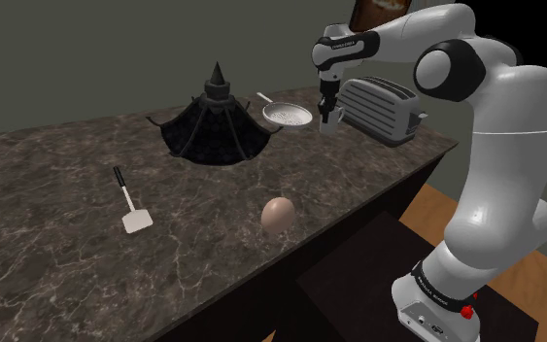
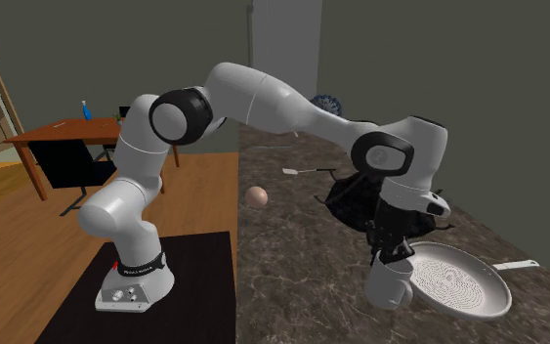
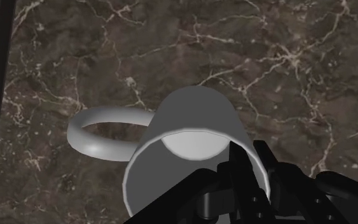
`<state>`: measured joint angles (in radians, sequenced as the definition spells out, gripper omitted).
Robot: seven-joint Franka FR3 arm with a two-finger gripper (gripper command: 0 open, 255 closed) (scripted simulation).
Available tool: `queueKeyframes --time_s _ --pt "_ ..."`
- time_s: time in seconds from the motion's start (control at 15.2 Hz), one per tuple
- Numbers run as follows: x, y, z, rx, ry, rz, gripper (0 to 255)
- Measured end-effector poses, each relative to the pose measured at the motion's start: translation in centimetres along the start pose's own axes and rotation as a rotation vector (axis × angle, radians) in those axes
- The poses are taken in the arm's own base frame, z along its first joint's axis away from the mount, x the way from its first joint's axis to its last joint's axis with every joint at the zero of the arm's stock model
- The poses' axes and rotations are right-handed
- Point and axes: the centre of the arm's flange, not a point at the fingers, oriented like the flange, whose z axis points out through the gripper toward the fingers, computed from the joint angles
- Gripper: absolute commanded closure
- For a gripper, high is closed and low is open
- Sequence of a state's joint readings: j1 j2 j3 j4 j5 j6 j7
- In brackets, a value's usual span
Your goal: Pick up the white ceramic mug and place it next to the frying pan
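One gripper clamps white mug by rim, nr frying pan (arm lettering unreadable).

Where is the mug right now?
In the shoulder view, the white mug is in the claw, just right of the frying pan, left of the toaster.

White arm, dark joints, black pincer
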<state>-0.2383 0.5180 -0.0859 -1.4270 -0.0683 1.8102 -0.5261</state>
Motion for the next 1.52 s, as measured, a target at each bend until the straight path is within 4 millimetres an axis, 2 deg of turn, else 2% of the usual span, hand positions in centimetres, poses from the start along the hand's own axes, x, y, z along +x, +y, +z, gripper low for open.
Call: queueKeyframes --time_s 0.33,0.73,0.79,1.19,1.52 --pt "0.4 -0.1 2.5 0.000 0.000 0.000 255" --pt "0.5 0.0 2.7 0.000 0.001 0.000 255" --pt "0.5 0.0 2.7 0.000 0.001 0.000 0" --pt "0.4 0.0 2.7 0.000 0.001 0.000 0" --pt "0.5 -0.1 -1.6 -0.001 0.002 0.000 0"
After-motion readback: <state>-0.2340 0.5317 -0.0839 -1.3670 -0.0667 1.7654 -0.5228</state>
